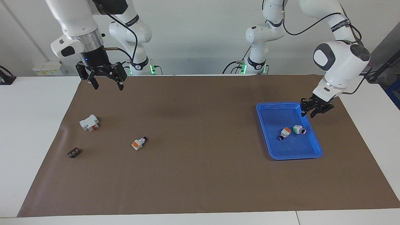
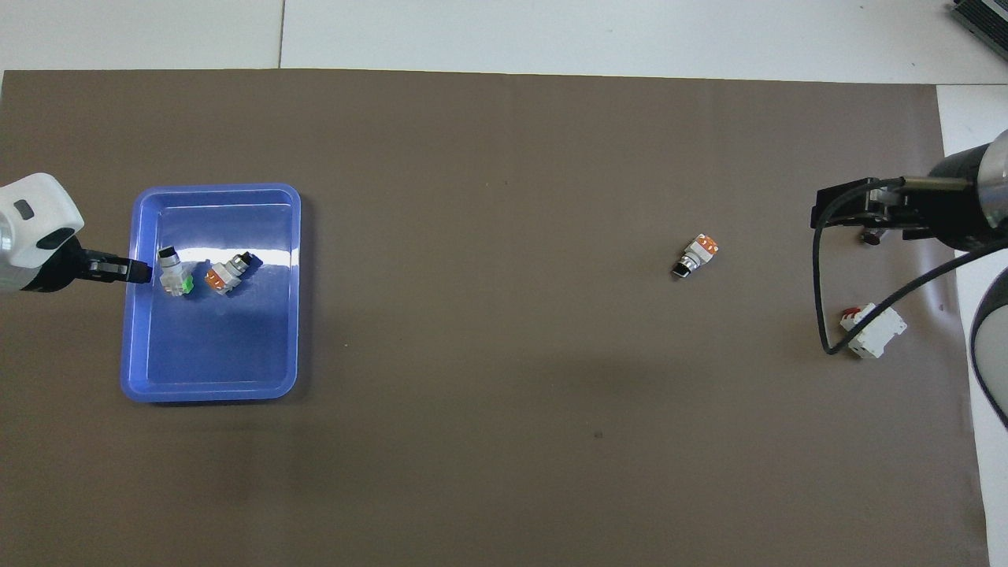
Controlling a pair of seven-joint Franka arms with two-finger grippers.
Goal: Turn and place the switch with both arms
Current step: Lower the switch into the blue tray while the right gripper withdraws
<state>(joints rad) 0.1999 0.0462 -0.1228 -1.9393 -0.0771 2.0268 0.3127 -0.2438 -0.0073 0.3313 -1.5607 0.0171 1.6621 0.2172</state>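
Observation:
The switch [image 1: 298, 129], white with a green end block and black knob tip, lies on its side in the blue tray [image 1: 297, 150], right beside an orange-ended switch [image 1: 284, 133]. It also shows in the overhead view [image 2: 175, 276], inside the tray [image 2: 213, 354]. My left gripper [image 1: 307, 115] is open and empty, just above the tray's rim at the left arm's end; it also shows in the overhead view [image 2: 142, 272]. My right gripper [image 1: 107, 87] is open and empty, raised over the mat's edge at the right arm's end, and shows in the overhead view [image 2: 817, 214].
Another orange-ended switch [image 1: 138, 143] lies on the brown mat toward the right arm's end. A white block with red [image 1: 89, 122] lies nearer to the robots than it. A small black part [image 1: 73, 152] lies near the mat's edge.

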